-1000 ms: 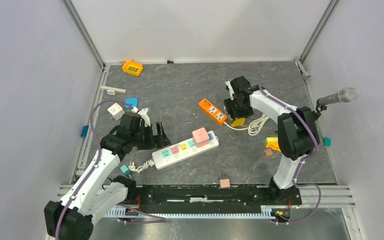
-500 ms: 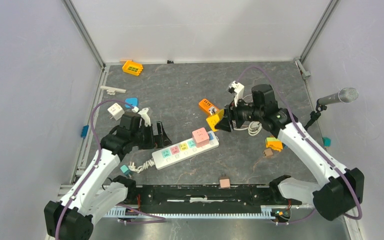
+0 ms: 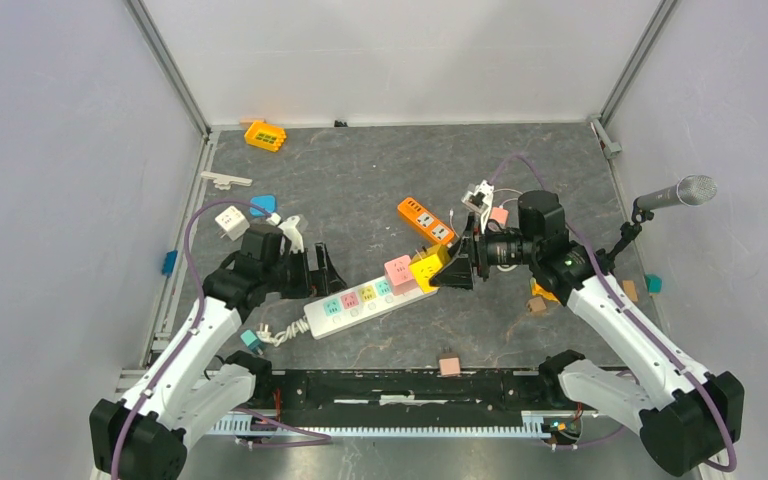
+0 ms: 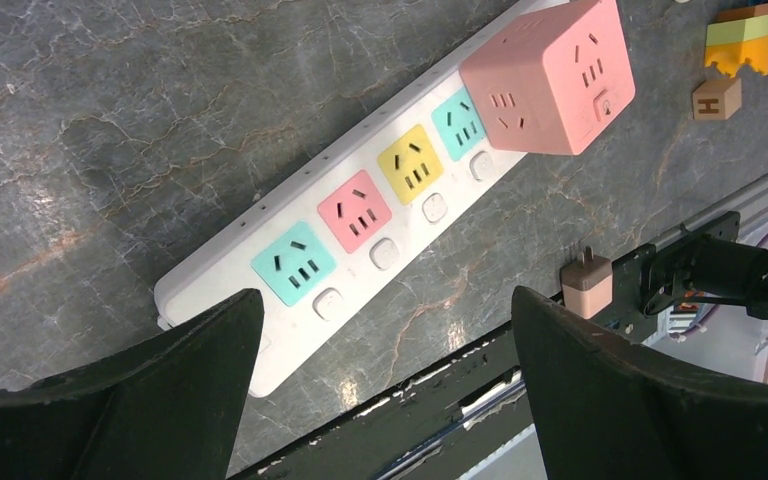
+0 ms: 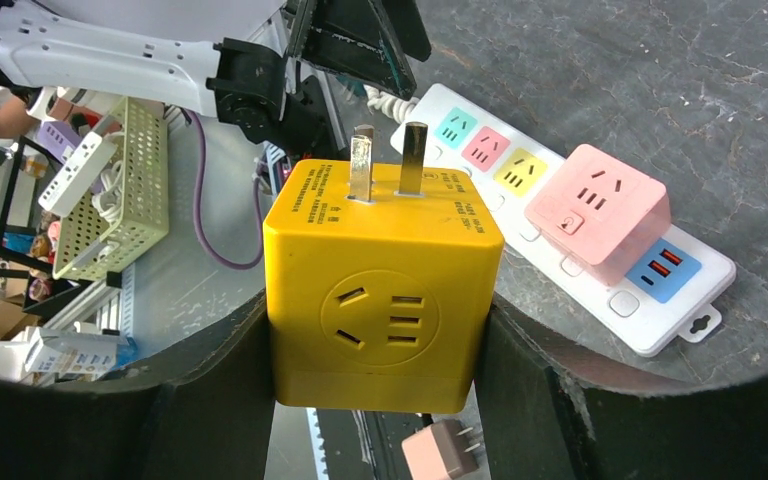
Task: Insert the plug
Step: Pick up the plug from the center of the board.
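Grey table (image 3: 360, 170); my right gripper (image 3: 448, 268) clamps the plug (image 5: 380, 300), left gripper (image 3: 318, 268) gapes. Prongs (image 5: 412, 155) aim sideways, could miss the strip (image 4: 400, 270).

From above I see my right gripper (image 3: 447, 268) clamped on the yellow cube-shaped plug adapter (image 3: 424, 268). The cube is held well above the pink cube adapter (image 3: 399, 271) at the right end of the white power strip with pastel sockets (image 3: 350, 303). My left gripper (image 3: 321, 272) stands with its jaws spread wide just behind the strip's left half, holding nothing. An orange rectangular power strip (image 3: 425, 221) lies beyond the yellow cube on the grey stone-patterned tabletop (image 3: 360, 180), and a small pink plug (image 3: 449, 364) rests beside the black front rail (image 3: 380, 385).
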Controlling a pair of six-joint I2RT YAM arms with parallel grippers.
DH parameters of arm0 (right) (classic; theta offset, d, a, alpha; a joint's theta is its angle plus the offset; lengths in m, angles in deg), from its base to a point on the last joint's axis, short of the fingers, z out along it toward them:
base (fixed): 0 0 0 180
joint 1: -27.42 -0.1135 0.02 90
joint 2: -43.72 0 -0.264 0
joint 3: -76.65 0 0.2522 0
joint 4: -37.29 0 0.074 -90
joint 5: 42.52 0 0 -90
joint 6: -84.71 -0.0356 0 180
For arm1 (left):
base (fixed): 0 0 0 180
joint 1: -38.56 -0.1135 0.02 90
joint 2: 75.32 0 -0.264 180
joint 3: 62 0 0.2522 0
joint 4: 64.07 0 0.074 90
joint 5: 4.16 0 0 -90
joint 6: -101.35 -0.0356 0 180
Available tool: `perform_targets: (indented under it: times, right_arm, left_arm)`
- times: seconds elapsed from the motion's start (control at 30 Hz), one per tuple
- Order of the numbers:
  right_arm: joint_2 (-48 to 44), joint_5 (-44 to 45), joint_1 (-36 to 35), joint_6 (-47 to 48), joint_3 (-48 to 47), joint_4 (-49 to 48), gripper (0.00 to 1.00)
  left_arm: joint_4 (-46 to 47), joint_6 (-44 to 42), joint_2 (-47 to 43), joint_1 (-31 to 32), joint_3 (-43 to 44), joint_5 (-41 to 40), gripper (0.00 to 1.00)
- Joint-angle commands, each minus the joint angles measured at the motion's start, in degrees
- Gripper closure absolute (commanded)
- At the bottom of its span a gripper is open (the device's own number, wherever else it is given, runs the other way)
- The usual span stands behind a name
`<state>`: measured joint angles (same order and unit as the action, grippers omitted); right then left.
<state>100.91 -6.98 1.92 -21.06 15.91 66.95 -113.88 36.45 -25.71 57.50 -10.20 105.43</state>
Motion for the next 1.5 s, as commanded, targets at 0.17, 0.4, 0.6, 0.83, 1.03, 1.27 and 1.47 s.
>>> perform_targets:
  times: [0.17, 0.4, 0.6, 0.83, 1.03, 1.27, 1.47]
  right_arm:
    - [-1.0, 5.1, -0.7, -0.9, -2.5, -0.8, 1.00]
    - [0.6, 18.1, -7.9, 5.6, -10.3, 7.3, 1.00]
    - [3.4, 29.7, -17.7, 8.3, -17.1, 10.9, 1.00]
    - [4.7, 44.0, -26.5, 11.7, -21.9, 12.4, 1.00]
    - [7.0, 54.8, -31.8, 16.5, -26.8, 12.8, 1.00]
    - [12.3, 65.6, -37.4, 23.6, -36.2, 15.6, 1.00]
    - [13.9, 72.5, -40.8, 27.2, -39.3, 15.3, 1.00]
  left_arm:
    - [2.5, 2.0, -0.4, -0.2, 0.2, 2.7, 0.00]
    - [1.7, 4.1, -3.8, -0.2, 3.0, 4.6, 0.00]
    - [-0.4, 8.0, -6.5, -0.2, 9.5, 4.8, 0.00]
    - [0.1, 10.5, -9.4, -0.2, 15.3, 4.1, 0.00]
    - [2.2, 12.1, -11.4, -0.2, 19.4, 4.7, 0.00]
    - [6.5, 13.6, -13.7, -0.2, 22.0, 5.4, 0.00]
    - [8.4, 13.0, -14.4, -0.2, 22.3, 8.0, 0.00]
